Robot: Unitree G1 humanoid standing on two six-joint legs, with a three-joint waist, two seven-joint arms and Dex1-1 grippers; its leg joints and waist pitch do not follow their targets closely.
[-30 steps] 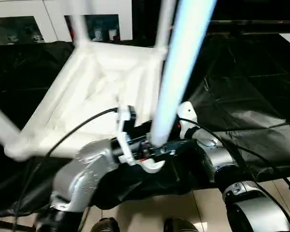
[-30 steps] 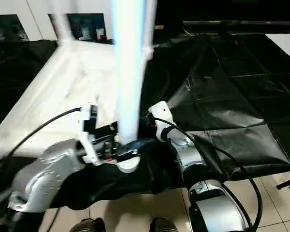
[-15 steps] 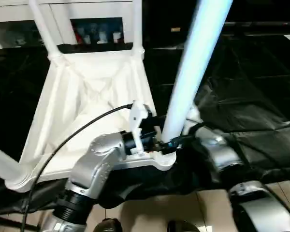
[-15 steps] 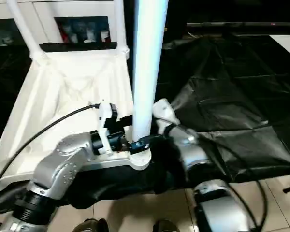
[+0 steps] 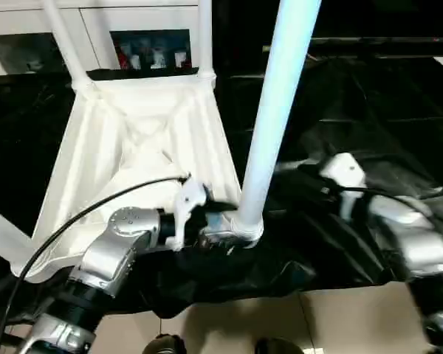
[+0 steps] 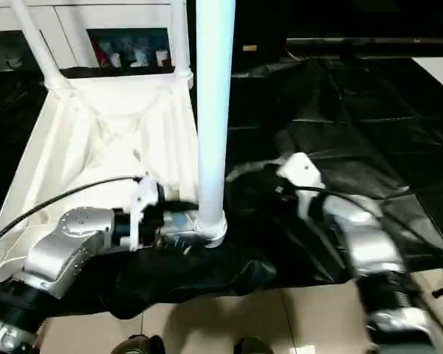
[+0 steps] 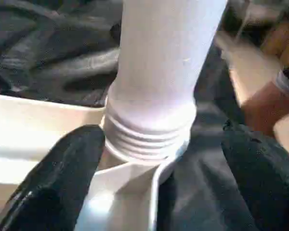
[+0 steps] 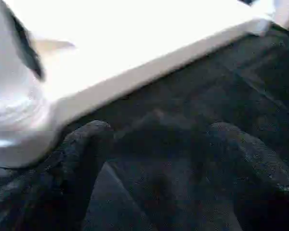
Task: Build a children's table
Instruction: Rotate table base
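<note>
The tabletop lies underside up on the black-draped worktop, and the step in hand is seating the near leg in the tabletop's near corner socket. That leg stands upright in the socket. Two more legs rise from the tabletop's far corners, and another slants off its near left corner.

The left hand hovers at the socket, its fingers spread wide on either side of the leg base without touching it. The right hand is apart from the socket, over the black cover, fingers also spread and holding nothing.

Judging by this, the next move calls for checking that the leg is fully home, perhaps closing on it and twisting.

The left wrist view shows exposed thread rings just above the socket rim, which the head views leave unclear; the head views give the whole tabletop and its legs.
</note>
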